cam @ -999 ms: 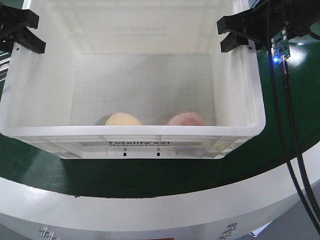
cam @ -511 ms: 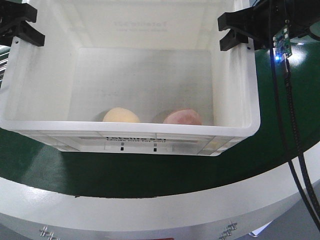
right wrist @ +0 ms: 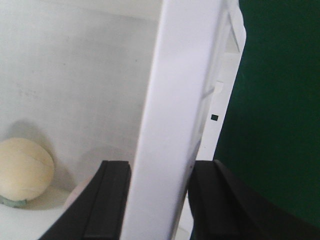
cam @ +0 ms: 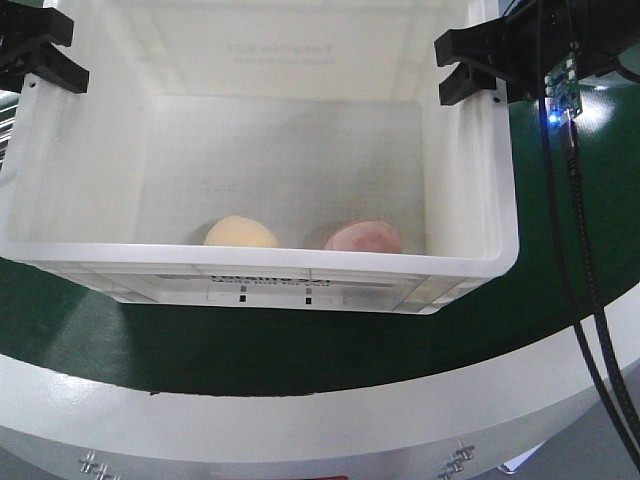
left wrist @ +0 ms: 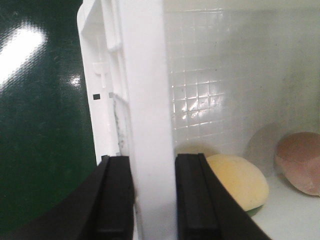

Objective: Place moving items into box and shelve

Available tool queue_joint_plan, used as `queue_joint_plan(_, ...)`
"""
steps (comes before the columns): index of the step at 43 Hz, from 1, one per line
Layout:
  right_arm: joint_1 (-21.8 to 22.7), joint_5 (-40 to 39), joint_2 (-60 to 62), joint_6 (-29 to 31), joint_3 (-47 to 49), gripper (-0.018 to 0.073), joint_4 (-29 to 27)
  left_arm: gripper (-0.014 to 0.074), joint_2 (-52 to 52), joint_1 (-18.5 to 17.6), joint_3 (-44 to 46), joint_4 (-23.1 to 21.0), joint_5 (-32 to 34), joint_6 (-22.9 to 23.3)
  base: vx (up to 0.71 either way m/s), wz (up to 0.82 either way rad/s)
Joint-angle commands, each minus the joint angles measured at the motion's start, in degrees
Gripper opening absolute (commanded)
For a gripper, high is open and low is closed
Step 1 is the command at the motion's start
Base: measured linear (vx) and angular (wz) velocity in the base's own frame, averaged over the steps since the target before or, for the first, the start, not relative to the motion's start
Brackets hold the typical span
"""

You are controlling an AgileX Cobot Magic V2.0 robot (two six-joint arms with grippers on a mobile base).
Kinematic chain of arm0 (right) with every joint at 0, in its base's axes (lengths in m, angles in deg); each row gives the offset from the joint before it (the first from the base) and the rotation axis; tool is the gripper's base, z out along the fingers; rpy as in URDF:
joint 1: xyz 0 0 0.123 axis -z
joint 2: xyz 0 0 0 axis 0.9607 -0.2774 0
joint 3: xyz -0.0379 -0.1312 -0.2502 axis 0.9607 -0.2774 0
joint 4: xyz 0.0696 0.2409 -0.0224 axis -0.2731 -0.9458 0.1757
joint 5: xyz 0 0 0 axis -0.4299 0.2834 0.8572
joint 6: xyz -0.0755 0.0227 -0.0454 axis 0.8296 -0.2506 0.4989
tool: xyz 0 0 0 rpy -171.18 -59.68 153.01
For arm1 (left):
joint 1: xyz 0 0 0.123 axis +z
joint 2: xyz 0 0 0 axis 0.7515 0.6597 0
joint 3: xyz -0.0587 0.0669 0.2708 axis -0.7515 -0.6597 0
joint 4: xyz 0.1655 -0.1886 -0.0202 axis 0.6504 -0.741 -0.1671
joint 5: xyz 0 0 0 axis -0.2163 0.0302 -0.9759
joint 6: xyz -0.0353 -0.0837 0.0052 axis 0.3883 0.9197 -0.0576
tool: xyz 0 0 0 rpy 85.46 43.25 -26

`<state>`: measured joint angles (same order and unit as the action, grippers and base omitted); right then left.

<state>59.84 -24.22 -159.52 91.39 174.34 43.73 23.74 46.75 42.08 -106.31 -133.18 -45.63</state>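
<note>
Centrally, white box (cam: 478, 200) fills the frame over green table (cam: 300, 350). Left gripper (cam: 42, 55) upper left and right gripper (cam: 470, 68) upper right each clamp a side wall. Yellow-tan lump (cam: 241, 232) and pinkish-red lump (cam: 363, 238) lie inside, lower middle.

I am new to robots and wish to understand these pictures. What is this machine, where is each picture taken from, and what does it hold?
This is a robot with two arms, each ending in a pincer. The wide picture looks forward from the robot's body. The other two come from cameras on its wrists. The left pincer and the right pincer each clamp one side wall of a white box, with a green surface below it. Inside the box lie a pale yellow lump and a pinkish lump, apart from each other.
</note>
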Motion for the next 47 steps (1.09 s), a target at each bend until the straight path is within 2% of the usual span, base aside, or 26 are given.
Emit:
queue_joint_plan(1,-2.64,-5.16,3.37,2.4,2.71,0.0,-12.87,-0.0003,-3.77,-2.69,2.67,-16.39,1.24,-0.18,0.0,0.0)
queue_joint_plan(10,-2.64,-4.63,3.37,1.84,2.71,0.0,-7.41,-0.0003,-3.91,-2.69,2.67,-9.43,2.25,0.08,0.0,0.0)
queue_joint_plan(22,-2.64,-5.01,4.01,1.17,2.71,0.0,-5.29,-0.0001,-5.51,-2.69,2.69,-4.82,6.19,0.48,0.0,0.0)
queue_joint_plan(23,-2.64,-5.68,5.38,-2.67,2.71,0.0,1.94,-0.0001,-6.75,-2.69,2.69,-0.54,7.57,0.98,0.0,0.0)
queue_joint_plan(32,-2.64,-5.49,6.03,-3.83,2.71,0.0,4.14,-0.0001,-6.75,-2.69,2.69,2.55,7.38,3.42,0.0,0.0)
queue_joint_plan(47,-2.64,-5.2,7.42,-6.36,2.71,0.0,5.69,-0.0001,-7.64,-2.69,2.69,2.56,7.08,3.62,0.0,0.0)
